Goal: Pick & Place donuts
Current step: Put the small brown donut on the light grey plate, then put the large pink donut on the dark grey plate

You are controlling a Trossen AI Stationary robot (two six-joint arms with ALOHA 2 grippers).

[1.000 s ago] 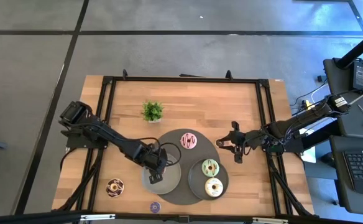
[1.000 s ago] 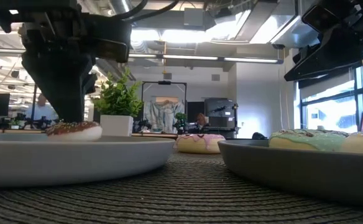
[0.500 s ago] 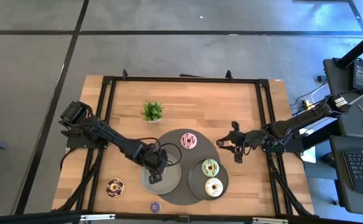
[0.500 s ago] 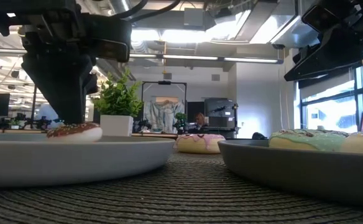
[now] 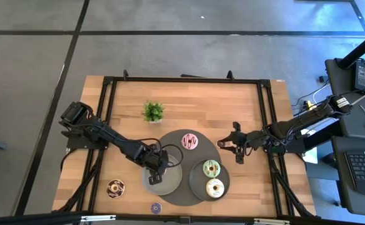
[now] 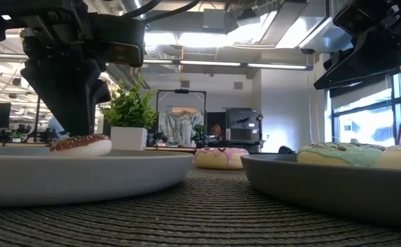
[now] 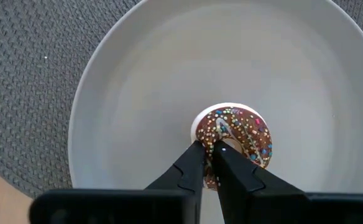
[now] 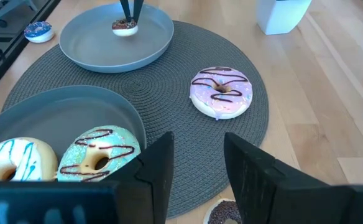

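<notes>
The small chocolate donut point(image 7: 234, 140) lay on the near-left grey plate point(image 7: 138, 93), its rim caught between the left gripper's point(image 7: 211, 154) fingers, which were nearly pressed together on it; whether they gripped or were letting go could not be told. That made the third donut on a plate. The green donut point(image 8: 98, 154) and the cream donut point(image 8: 17, 159) sat together in the other plate point(image 8: 57, 106), just ahead of the right gripper point(image 8: 197, 158), whose fingers stood spread and empty above the mat point(image 8: 169, 87). The pink donut point(image 8: 220, 92) lay on the mat beyond those fingers, not yet plated. A brown sprinkled donut point(image 5: 115, 187) and a purple donut point(image 5: 155, 208) waited on the bare table point(image 5: 201, 100), well apart from either gripper. Another dark one point(image 8: 224, 213) showed beneath the right fingers. Judging by this, roughly half the job remained.
</notes>
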